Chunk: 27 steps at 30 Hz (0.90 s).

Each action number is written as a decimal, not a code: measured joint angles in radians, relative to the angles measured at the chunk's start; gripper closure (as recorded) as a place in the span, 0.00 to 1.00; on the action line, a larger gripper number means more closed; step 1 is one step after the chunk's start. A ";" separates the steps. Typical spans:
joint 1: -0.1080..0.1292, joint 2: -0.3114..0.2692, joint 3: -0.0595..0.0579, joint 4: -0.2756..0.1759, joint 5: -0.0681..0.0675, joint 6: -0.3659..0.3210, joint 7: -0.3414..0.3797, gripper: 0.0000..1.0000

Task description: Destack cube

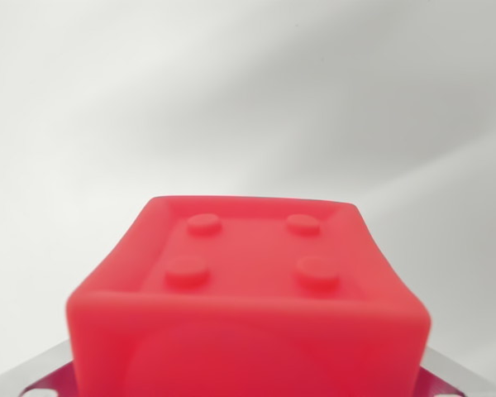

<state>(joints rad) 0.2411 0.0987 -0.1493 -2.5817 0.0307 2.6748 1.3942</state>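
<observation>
A red cube [256, 281] fills the lower middle of the wrist view, very close to the camera and partly blurred. Its upper face has a raised rim and several round studs. Only the bottom corners show my gripper [248, 385]: silver finger pieces [40, 374] lie flush against the cube's left and right sides, tinted by its red reflection. The jaws look shut on the cube. Whatever is under the cube is hidden, and no second cube can be seen.
Behind the cube there is only a plain white-grey surface [248, 91] with soft diagonal shadows.
</observation>
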 joint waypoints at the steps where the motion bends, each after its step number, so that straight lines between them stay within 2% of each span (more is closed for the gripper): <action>1: -0.001 0.001 -0.001 -0.002 0.000 0.006 0.000 1.00; 7: -0.001 0.058 0.002 -0.002 0.020 0.057 -0.008 1.00; 13: -0.004 0.111 0.011 0.001 0.043 0.106 -0.024 1.00; 18: -0.010 0.157 0.021 0.008 0.063 0.145 -0.039 1.00; 27: -0.028 0.225 0.045 0.021 0.087 0.201 -0.057 1.00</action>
<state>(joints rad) 0.2127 0.3236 -0.1047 -2.5608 0.1172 2.8755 1.3375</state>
